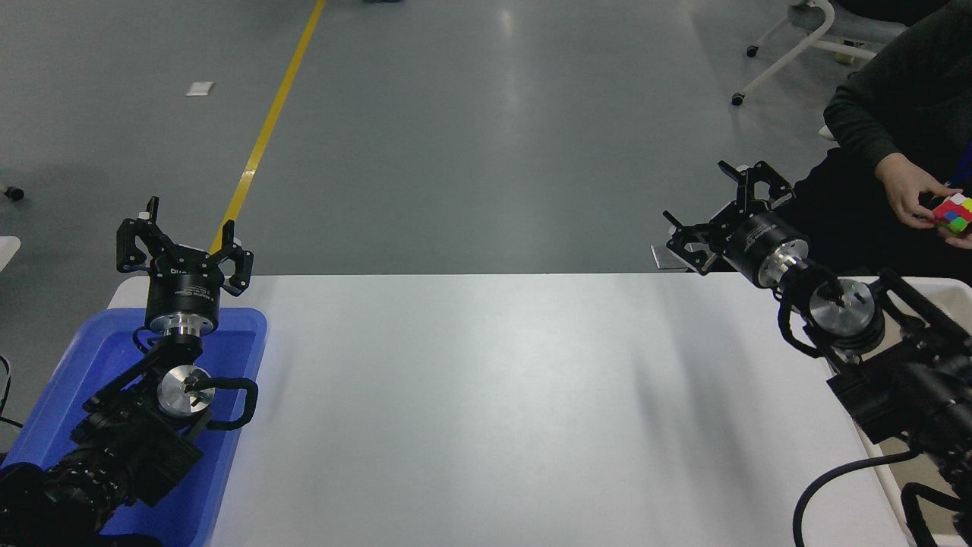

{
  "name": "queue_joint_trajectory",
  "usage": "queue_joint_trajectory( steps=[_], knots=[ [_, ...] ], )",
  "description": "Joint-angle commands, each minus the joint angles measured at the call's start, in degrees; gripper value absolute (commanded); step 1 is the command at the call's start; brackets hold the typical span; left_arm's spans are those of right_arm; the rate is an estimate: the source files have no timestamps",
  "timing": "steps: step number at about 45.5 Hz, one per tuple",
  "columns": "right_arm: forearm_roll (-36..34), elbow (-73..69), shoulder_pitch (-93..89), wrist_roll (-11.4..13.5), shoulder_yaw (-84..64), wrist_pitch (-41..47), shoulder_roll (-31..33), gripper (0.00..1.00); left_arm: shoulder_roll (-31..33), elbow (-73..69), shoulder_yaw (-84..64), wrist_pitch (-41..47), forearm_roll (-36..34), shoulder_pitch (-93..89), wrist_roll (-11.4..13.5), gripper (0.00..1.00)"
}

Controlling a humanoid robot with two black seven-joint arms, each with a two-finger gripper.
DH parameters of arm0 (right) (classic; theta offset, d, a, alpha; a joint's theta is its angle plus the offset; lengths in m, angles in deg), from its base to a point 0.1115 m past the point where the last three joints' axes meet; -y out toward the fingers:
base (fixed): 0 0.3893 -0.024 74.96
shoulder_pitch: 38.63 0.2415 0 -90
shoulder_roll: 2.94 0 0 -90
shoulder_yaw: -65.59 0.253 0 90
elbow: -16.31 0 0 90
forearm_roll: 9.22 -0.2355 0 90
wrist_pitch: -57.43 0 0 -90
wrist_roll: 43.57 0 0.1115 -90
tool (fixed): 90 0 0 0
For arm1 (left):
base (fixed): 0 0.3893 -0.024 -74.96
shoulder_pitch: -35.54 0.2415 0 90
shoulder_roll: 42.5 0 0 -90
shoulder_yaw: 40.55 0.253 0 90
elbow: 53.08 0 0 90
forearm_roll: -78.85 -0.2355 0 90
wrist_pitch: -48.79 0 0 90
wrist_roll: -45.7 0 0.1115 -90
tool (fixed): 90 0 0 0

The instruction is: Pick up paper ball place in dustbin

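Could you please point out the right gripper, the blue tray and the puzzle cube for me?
right gripper (720,214): head view, between its open fingertips.
blue tray (247,317): head view, far right rim.
puzzle cube (954,213): head view, its coloured face, in a person's hands.

A plain white counter (486,410) is seen, without pattern. At its left edge a bright blue tray (83,357) is set, and at its right edge the cream-white rim of the dustbin (958,282) is shown. Both arms are black, with silver metal discs at the wrists; the left claw (182,247) and the right claw (725,213) are black as well. The floor (456,137) is grey, crossed by a yellow line (266,129). At the counter's far right corner a cube (954,213) of red, yellow, green and white squares is held by a person in a dark sleeve (873,114).
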State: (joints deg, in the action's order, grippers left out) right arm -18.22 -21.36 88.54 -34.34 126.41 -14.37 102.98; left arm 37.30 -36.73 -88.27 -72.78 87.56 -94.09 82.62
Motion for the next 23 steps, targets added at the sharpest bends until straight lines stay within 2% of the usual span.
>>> queue_joint_trajectory(
  steps=[1,23],
  knots=[
    [-0.05,0.76,-4.30,-0.44,1.67,3.87,-1.15,1.00,0.00,0.00,0.00,0.02,0.00,-0.01,0.00,0.99],
    [-0.05,0.85,-8.08,-0.44,2.73,5.63,-1.15,1.00,0.00,0.00,0.00,0.02,0.00,-0.01,0.00,0.99]
  ],
)
